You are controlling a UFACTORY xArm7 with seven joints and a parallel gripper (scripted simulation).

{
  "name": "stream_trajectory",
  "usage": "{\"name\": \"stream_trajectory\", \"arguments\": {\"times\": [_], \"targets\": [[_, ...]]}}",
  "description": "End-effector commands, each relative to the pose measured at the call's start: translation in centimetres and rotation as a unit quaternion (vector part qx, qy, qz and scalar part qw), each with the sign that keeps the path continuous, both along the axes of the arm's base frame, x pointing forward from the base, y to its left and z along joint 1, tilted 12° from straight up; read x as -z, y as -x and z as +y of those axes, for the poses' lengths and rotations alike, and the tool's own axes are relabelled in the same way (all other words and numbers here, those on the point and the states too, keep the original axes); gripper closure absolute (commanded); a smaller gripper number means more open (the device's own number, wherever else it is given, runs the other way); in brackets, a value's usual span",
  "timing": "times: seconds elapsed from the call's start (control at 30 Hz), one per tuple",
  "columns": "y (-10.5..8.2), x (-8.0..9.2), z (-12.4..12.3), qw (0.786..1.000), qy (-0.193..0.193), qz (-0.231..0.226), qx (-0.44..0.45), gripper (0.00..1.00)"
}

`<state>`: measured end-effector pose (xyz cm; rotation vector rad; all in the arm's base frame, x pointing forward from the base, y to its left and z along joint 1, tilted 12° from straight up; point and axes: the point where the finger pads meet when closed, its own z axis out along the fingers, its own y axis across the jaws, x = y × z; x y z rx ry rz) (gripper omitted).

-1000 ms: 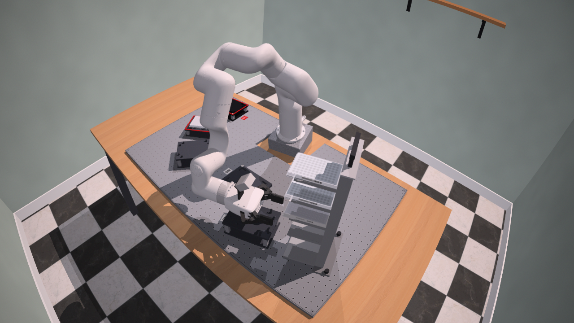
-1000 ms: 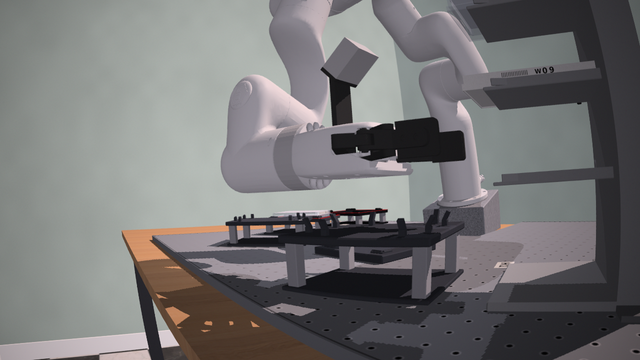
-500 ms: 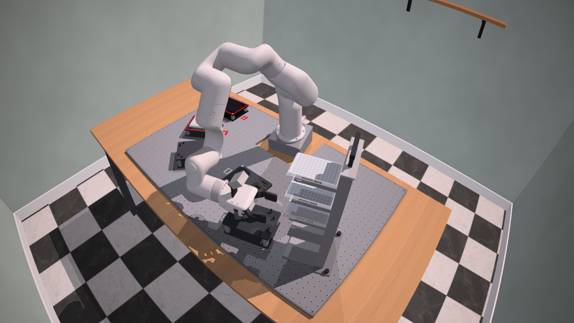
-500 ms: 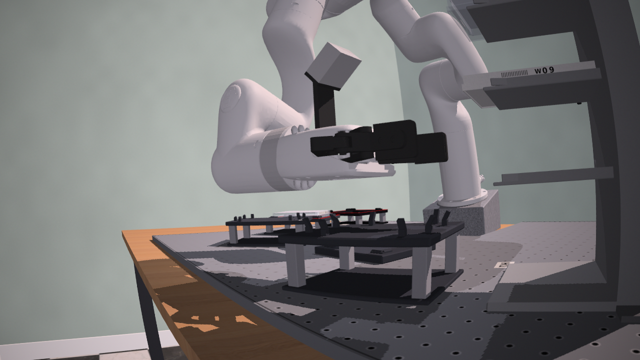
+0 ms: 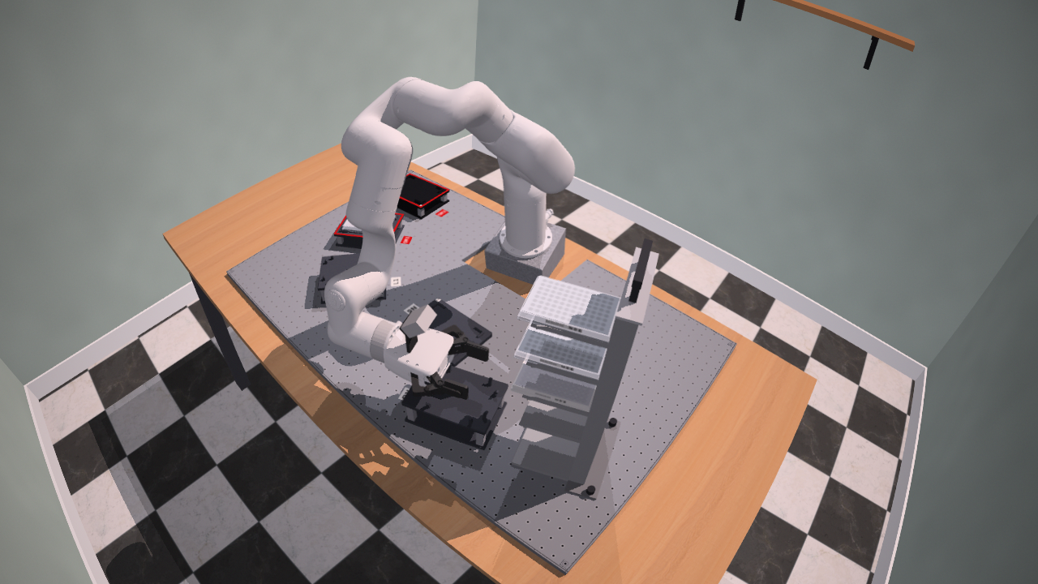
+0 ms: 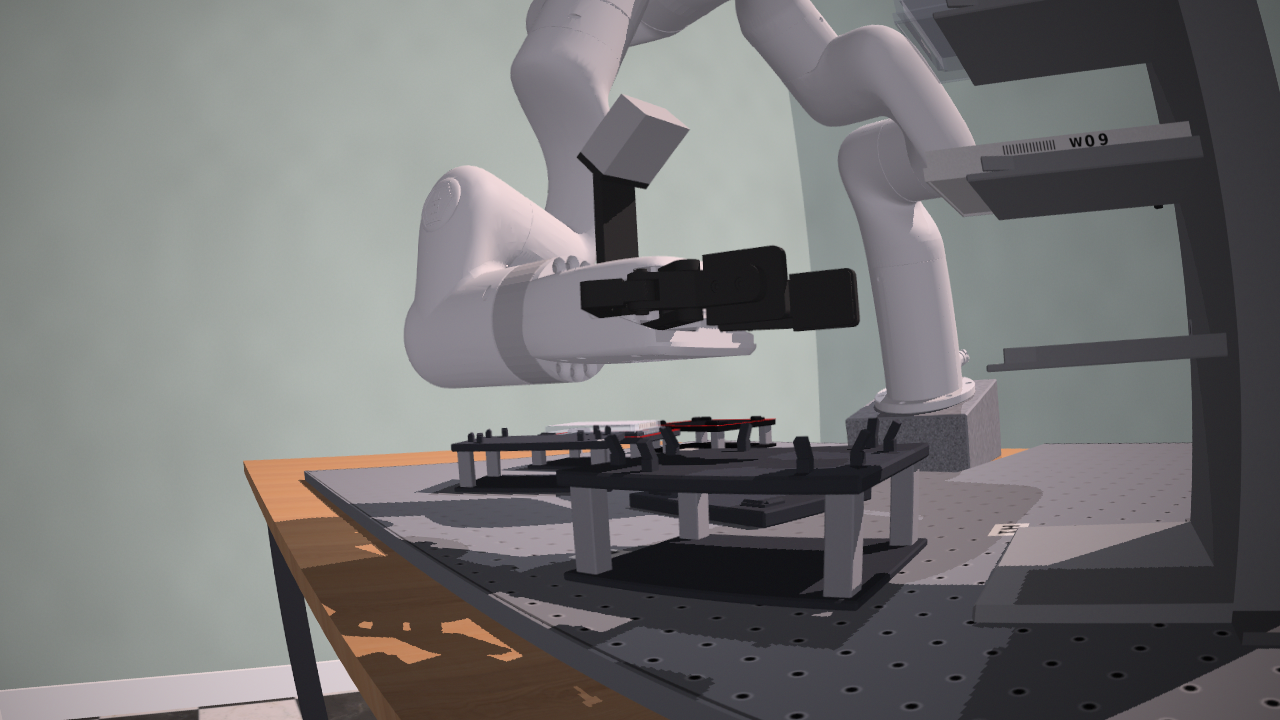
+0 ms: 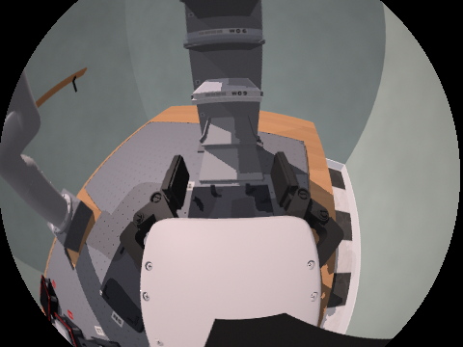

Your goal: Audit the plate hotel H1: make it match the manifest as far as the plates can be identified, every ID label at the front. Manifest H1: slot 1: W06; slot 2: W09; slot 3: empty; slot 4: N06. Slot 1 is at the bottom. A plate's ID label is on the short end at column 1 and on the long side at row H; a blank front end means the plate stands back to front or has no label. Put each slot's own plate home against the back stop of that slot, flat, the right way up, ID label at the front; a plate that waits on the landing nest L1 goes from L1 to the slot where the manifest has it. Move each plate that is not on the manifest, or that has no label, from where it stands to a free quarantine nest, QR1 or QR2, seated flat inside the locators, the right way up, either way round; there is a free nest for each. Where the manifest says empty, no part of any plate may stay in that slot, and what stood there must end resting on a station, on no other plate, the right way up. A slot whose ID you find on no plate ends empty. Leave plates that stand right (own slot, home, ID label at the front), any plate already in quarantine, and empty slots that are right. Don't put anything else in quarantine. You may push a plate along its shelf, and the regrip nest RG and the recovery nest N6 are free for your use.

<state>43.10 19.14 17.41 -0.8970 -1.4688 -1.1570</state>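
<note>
Smooth semi-gloss white plastic-looking arm shell (image 5: 449,109), matt black gripper (image 6: 810,298). Matt grey perforated metal breadboard (image 5: 675,377) on an orange wooden table top (image 5: 754,465). Translucent clear plastic well plate (image 5: 562,352) on the matt grey plate hotel (image 5: 624,319).

This is a laboratory automation bench. A grey perforated breadboard (image 5: 675,377) covers a wooden surface (image 5: 754,435), the kind of plate used for bolting down instruments. On it stands a tiered plate hotel (image 5: 616,341) with multiwell plates (image 5: 573,305) on its shelves, one labelled W09 (image 6: 1087,140) beside a barcode. Raised black nests (image 6: 742,470) with locator pins stand nearby, two apparently red-edged (image 5: 424,190). The floor is checkered tile (image 5: 217,465), the walls plain.
</note>
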Motion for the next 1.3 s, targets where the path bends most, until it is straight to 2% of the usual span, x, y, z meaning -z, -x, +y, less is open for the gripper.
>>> {"name": "stream_trajectory", "arguments": {"times": [0.0, 0.2, 0.37, 0.43, 1.27], "targets": [[-0.2, -0.1, -0.7, 1.000, 0.000, -0.002, 0.000, 0.00], [-0.3, -0.2, -1.0, 1.000, 0.000, -0.002, 0.000, 0.00], [0.0, -1.5, -1.0, 1.000, 0.000, -0.002, 0.000, 0.00], [0.0, -1.5, -1.0, 1.000, 0.000, -0.002, 0.000, 0.00], [1.3, -7.4, -1.3, 1.000, 0.000, -0.002, 0.000, 0.00]]}}
